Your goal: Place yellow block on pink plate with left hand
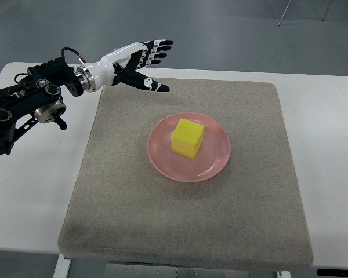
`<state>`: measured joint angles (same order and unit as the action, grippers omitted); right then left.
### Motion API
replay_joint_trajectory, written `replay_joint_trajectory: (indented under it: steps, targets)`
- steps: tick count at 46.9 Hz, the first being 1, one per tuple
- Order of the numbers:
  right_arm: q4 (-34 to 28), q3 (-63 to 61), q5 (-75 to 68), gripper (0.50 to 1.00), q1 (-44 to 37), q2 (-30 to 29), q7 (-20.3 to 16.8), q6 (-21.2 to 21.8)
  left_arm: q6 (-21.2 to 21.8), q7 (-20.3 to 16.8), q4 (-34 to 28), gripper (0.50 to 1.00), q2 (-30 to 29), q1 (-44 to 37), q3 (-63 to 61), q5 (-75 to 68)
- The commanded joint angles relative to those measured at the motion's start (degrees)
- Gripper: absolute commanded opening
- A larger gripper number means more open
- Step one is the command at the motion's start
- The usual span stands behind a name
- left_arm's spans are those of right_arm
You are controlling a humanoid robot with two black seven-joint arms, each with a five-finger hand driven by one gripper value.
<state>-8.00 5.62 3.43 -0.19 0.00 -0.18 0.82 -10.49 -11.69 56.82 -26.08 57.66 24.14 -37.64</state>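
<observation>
**Yellow block sits on pink plate as robot's left hand hangs open to one side**

A yellow block (188, 138) rests on a pink plate (216, 163), slightly toward the plate's upper left, its top face bright and its near side in shadow. The plate lies on a grey-beige mat (185, 226) that covers most of a white table (29, 197), and sits a little above the mat's middle.

The robot's left hand (140, 65), white with black joints and fingertips, is up and to the left of the plate, well apart from it, over the mat's far left corner. Its fingers (159, 49) are spread and extended, pointing to the right, with the thumb (153, 86) angled out below them toward the plate. The hand holds nothing and touches neither plate nor block.

The black forearm (32, 98), with its exposed joints and cable, comes in from the picture's left edge, above the bare table to the left of the mat. Beyond the table, past the plate, a grey floor (220, 29) shows.
</observation>
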Motion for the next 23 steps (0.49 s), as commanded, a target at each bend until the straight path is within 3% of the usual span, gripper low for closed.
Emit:
replay_joint_trajectory:
  steps: [1, 11, 23]
  targets:
    - [0.00, 0.00, 0.00, 0.924, 0.02, 0.00, 0.00, -0.03, -0.15, 0.00, -3.47, 0.994, 0.68, 0.00, 0.11, 4.23]
    - [0.00, 0.00, 0.00, 0.924, 0.02, 0.00, 0.00, -0.03, -2.42, 0.09, -9.97, 0.996, 1.03, 0.00, 1.35, 19.61]
    - [0.00, 0.00, 0.00, 0.924, 0.02, 0.00, 0.00, -0.03, -19.91, 0.18, -16.39, 0.994, 0.68, -2.99, 1.70, 32.10]
